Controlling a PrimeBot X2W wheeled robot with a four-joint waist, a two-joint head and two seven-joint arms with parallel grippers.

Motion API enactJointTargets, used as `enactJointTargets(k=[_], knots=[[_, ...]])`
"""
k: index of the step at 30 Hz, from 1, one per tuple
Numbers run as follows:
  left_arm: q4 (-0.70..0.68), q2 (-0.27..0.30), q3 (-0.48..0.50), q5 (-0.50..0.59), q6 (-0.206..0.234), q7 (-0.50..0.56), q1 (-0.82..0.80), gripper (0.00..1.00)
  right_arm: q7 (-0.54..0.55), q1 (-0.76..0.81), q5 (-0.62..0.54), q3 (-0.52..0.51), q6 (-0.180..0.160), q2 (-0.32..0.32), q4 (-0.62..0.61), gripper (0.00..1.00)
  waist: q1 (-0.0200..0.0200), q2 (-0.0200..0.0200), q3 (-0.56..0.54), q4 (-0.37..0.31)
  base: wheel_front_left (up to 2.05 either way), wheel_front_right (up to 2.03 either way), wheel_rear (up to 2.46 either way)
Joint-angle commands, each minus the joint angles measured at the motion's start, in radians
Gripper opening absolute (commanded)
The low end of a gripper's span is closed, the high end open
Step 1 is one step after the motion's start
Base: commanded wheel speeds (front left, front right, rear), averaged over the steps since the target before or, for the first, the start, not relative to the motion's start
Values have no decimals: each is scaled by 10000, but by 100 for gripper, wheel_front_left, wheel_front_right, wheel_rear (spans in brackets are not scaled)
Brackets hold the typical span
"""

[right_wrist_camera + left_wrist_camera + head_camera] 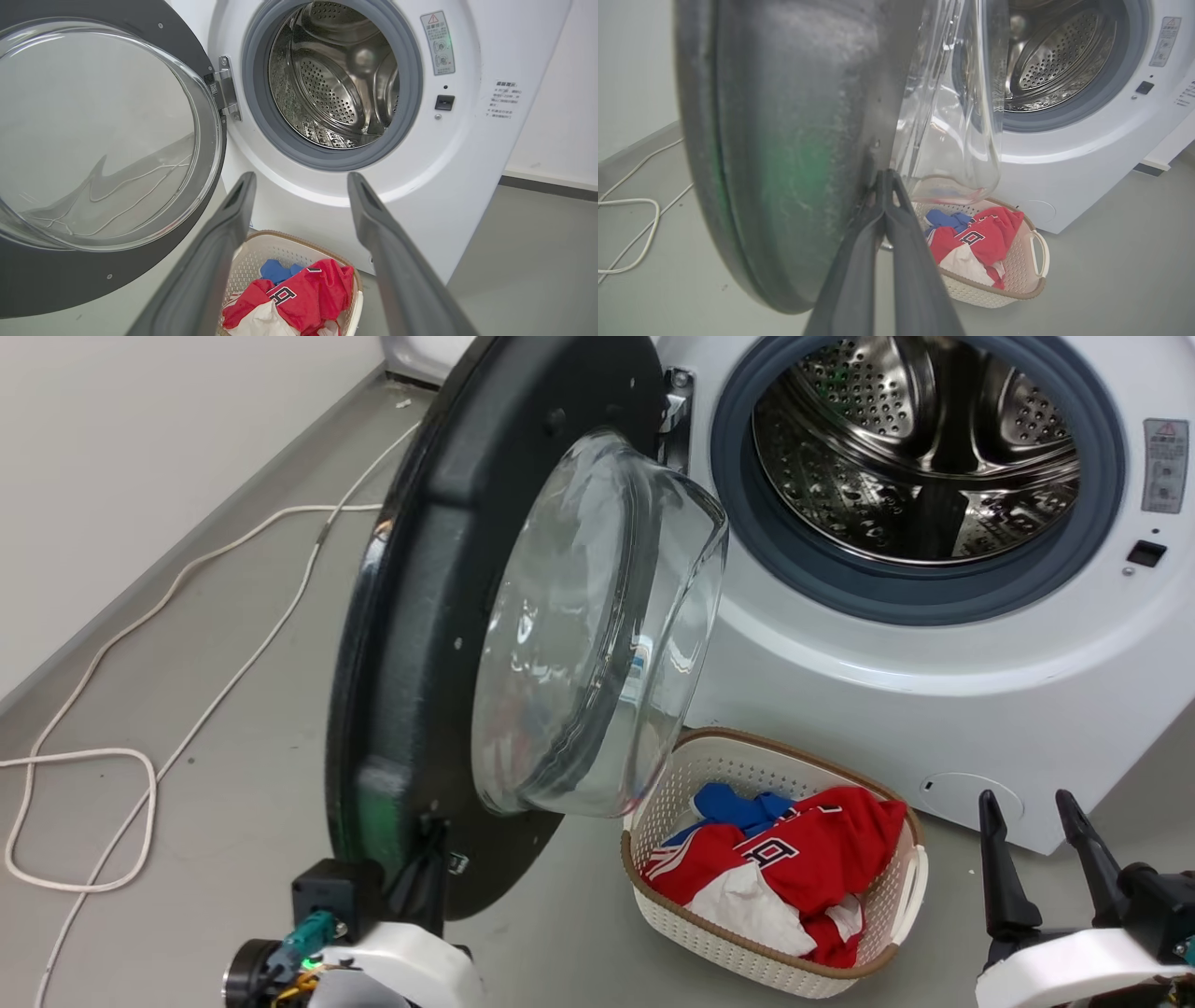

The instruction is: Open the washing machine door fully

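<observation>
Left pincer [885,176] has its dark fingers pressed together, tips against the inner face of the big round black washing machine door [420,616]. That door stands out from its hinge, roughly square to the white front-loading washing machine [887,691], glass bowl bulging right above the white woven laundry basket [653,821]. Grey floor [233,728] on its outer side carries a loose white cable [233,537]. Right pincer [1025,800] gapes wide, empty.

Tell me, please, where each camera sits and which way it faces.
Head view: on the robot's head, looking down at the washing machine door, the washing machine and the laundry basket; left gripper lower left, right gripper lower right.
Left wrist view: close beside the door's inner face, looking along its shut fingers.
Right wrist view: facing the drum between its open fingers.
Shared: all three show the basket.
</observation>
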Motion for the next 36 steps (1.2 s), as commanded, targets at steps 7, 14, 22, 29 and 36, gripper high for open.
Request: enactJointTargets(k=[7, 14, 22, 29, 36], knots=[[882, 428, 963, -488, -133, -616, -573, 0, 233, -320, -249, 23, -3, -2, -363, 100, 0, -1, 290, 107, 0, 0, 0], [1932, 761, 2024, -1094, -514, -1624, -1515, 0, 634, -486, -538, 69, -3, -2, -985, 100, 0, -1, 805, -52, 0, 0, 0], [3262, 1306, 3004, -1623, -852, -2259, -2439, 0, 1017, -698, -783, 82, -3, -2, -1575, 100, 0, -1, 1284, -305, 0, 0, 0], [4704, 1825, 3554, -1867, -1412, -2592, -3381, 0, 1222, -803, -850, 70, -3, -2, -1856, 100, 0, -1, 1531, -428, 0, 0, 0], [5882, 2098, 3597, -1754, -1838, -2722, -4189, 0, 1279, -826, -833, 29, -3, -2, -1925, 100, 0, -1, 1593, -467, 0, 0, 0]])
